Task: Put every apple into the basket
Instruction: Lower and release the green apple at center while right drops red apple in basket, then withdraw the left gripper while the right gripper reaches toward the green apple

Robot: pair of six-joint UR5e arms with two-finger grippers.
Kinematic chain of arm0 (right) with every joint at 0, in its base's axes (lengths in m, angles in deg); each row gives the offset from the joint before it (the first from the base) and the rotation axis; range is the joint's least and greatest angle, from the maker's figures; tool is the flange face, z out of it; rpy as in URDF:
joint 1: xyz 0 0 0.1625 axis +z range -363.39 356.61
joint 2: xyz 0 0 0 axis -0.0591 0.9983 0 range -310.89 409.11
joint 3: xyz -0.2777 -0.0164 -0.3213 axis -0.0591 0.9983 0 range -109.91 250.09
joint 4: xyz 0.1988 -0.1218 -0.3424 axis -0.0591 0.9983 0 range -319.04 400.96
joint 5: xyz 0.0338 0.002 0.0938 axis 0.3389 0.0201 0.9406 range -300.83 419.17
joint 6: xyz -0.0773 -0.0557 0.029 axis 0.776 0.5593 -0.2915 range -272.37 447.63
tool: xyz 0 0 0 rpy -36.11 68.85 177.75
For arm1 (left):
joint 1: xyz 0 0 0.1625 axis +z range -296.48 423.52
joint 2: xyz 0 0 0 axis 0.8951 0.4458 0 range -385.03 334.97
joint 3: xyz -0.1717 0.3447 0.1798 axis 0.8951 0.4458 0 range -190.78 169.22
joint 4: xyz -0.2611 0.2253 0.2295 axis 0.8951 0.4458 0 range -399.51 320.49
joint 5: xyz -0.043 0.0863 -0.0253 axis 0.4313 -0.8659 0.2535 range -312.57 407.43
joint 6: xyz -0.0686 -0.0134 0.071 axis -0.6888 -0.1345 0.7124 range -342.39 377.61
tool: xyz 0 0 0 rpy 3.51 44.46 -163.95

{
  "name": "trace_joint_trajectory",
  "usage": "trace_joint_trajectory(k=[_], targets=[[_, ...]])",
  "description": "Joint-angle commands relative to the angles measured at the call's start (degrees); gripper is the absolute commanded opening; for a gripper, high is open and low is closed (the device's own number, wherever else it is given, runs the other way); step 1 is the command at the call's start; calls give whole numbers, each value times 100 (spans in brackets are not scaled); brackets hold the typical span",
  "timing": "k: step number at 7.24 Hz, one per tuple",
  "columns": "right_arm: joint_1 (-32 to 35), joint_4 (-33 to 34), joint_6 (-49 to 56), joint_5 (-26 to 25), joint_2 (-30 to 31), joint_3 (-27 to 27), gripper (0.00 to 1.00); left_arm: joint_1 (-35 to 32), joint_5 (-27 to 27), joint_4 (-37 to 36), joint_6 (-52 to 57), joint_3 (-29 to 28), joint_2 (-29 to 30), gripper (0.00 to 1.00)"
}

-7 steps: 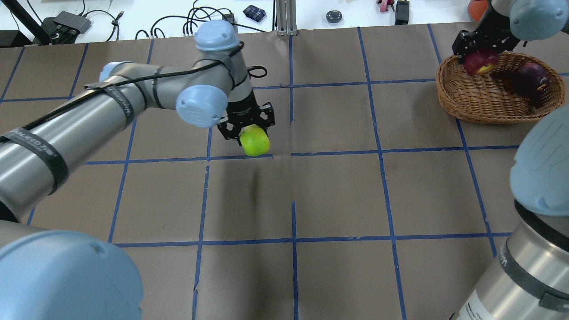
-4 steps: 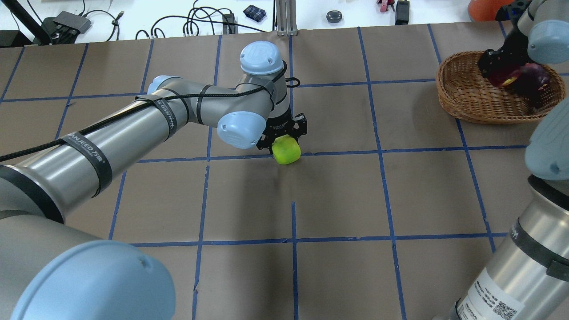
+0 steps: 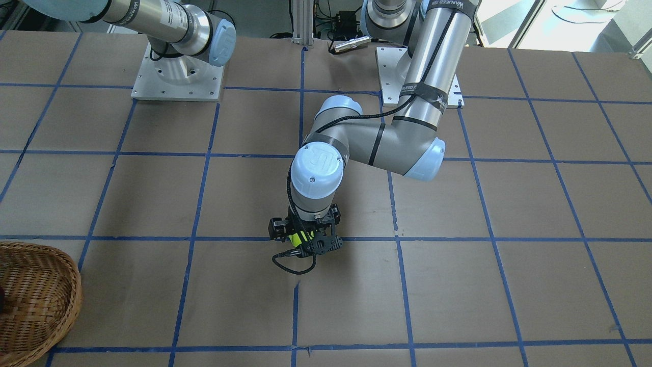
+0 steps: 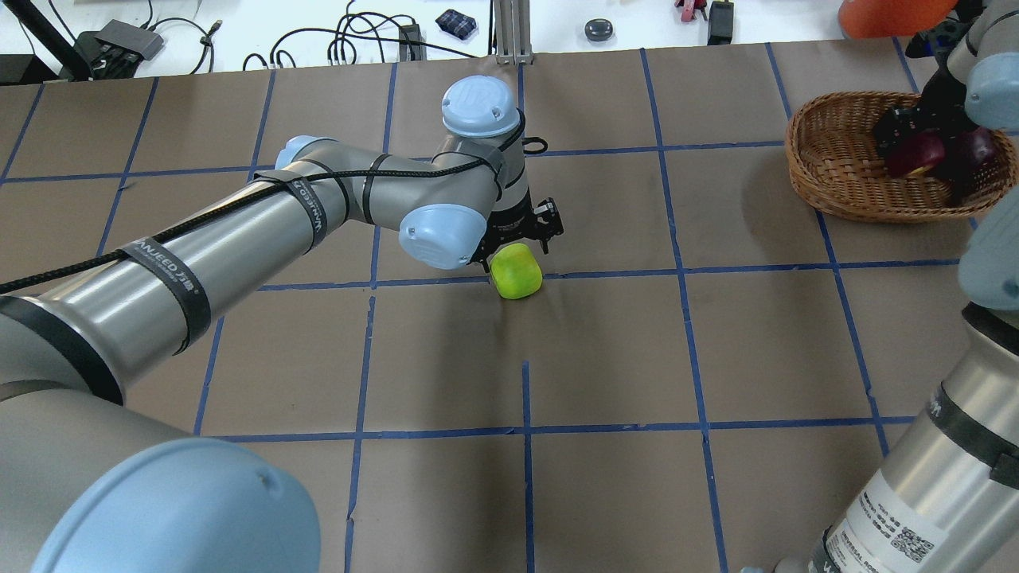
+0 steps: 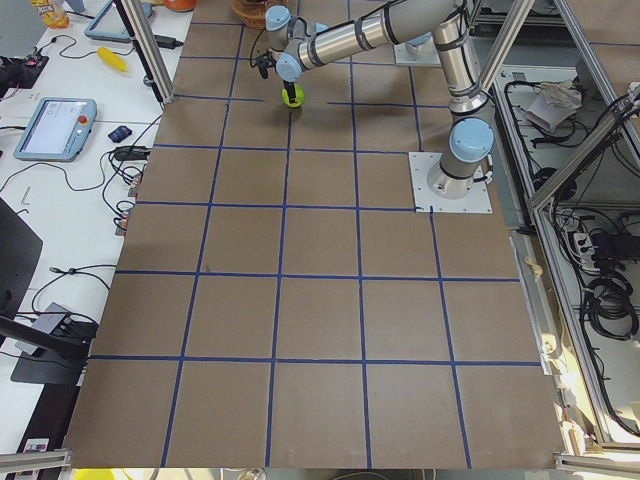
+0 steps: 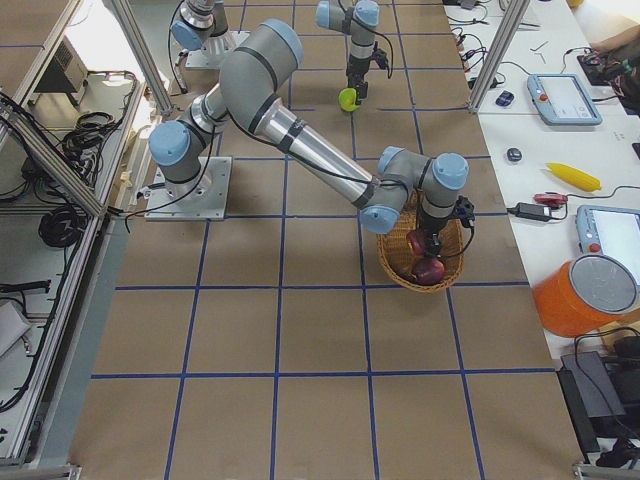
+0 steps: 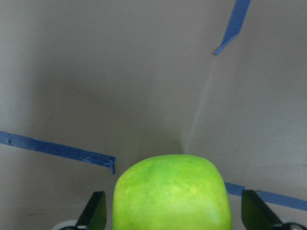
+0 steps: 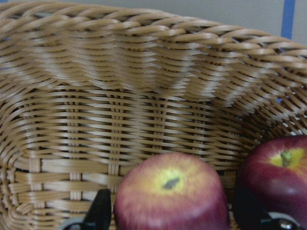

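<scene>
My left gripper is open around the yellow-green apple, which rests on the table near the middle. The left wrist view shows that apple between the fingers. My right gripper is inside the wicker basket at the far right, opening around a dark red apple. A second red apple lies beside it. In the right wrist view the apple between the fingers sits low against the basket wall, with the other apple to its right.
The table is brown paper with a blue tape grid. A metal post stands at the far edge, with cables and small items on the white bench behind it. An orange object sits beyond the basket.
My left arm has carried the green apple to the right and slowed near the table's middle. My right gripper has moved its red apple from the basket's left rim deeper inside, next to the other one.
</scene>
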Motion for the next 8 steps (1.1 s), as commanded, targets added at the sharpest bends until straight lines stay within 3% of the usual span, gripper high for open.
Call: trace_joint_trajectory(k=[1,2,3,4,5,8], targets=[[75,-892,-83,25,529,35,100,23,23,80,237,-141,-485,100],[154,-1471,-101,173,924,35,100,40,32,132,674,-45,-845,100],[416,-2025,-449,262,1302,35,100,66,-37,942,826,-192,-1231,100],[975,-2283,-1532,471,1506,9,100,241,-55,1724,1524,-255,-1662,100],[1668,-2207,-2430,491,1473,-9,100,573,-12,2054,1679,-255,-2023,100],[2867,-2015,-3085,509,1411,-359,100,1216,-387,3004,2046,-115,-2772,100]])
